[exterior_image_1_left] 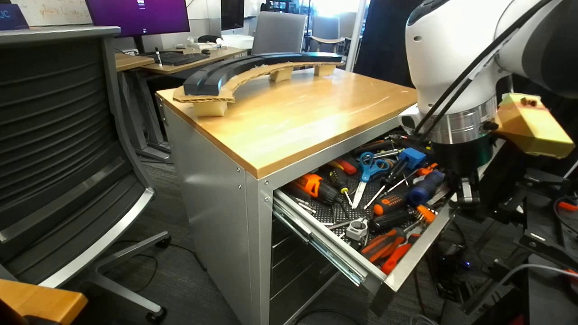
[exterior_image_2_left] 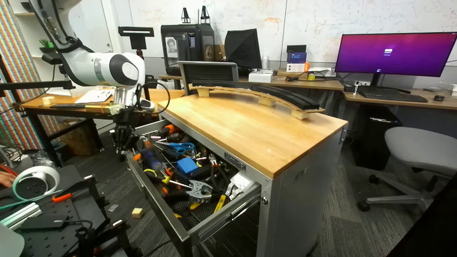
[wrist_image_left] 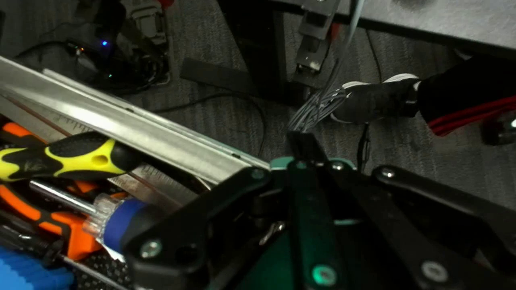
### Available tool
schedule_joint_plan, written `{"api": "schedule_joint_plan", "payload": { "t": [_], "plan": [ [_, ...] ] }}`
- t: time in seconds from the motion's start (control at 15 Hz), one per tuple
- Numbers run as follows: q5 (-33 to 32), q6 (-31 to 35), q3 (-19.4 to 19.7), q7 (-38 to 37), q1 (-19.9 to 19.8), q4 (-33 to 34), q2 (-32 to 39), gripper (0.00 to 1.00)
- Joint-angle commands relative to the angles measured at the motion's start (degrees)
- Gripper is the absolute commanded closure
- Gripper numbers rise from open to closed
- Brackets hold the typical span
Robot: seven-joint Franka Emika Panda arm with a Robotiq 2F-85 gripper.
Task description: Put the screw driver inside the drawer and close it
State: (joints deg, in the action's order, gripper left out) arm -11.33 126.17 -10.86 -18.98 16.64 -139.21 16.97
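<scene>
The wide grey drawer stands pulled out and is full of tools. Its front rim shows in both exterior views [exterior_image_1_left: 417, 253] [exterior_image_2_left: 157, 200] and in the wrist view [wrist_image_left: 133, 125]. My gripper shows in both exterior views [exterior_image_1_left: 468, 196] [exterior_image_2_left: 123, 150], pointing down at the outer side of the drawer's front panel. In the wrist view my fingertips [wrist_image_left: 307, 147] are together beyond the rim, over the floor, with nothing seen between them. I cannot pick out the small stubby black screw driver among the tools; it is hidden or out of view.
Blue scissors [exterior_image_1_left: 371, 169], an orange tool [exterior_image_1_left: 311, 185] and a yellow-black handle [wrist_image_left: 80, 157] lie in the drawer. A curved black piece [exterior_image_1_left: 266, 61] stands on the cabinet top [exterior_image_1_left: 307, 113]. A black bench [exterior_image_2_left: 71, 221] faces the drawer. A person's shoe [wrist_image_left: 375, 100] is on the floor.
</scene>
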Motion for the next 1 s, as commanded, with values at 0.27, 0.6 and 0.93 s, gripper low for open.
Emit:
{"api": "schedule_joint_plan", "payload": {
  "t": [0.27,0.6,0.93],
  "plan": [
    [-20.57,2.17,4.36,-10.58,5.91,10.01,7.09,0.99],
    [-31.2,1.54,6.2,-13.19,8.16,15.31,12.49,0.96],
    [-43.96,-0.43,6.88,-16.7,10.11,20.22,17.07,0.98]
  ]
}}
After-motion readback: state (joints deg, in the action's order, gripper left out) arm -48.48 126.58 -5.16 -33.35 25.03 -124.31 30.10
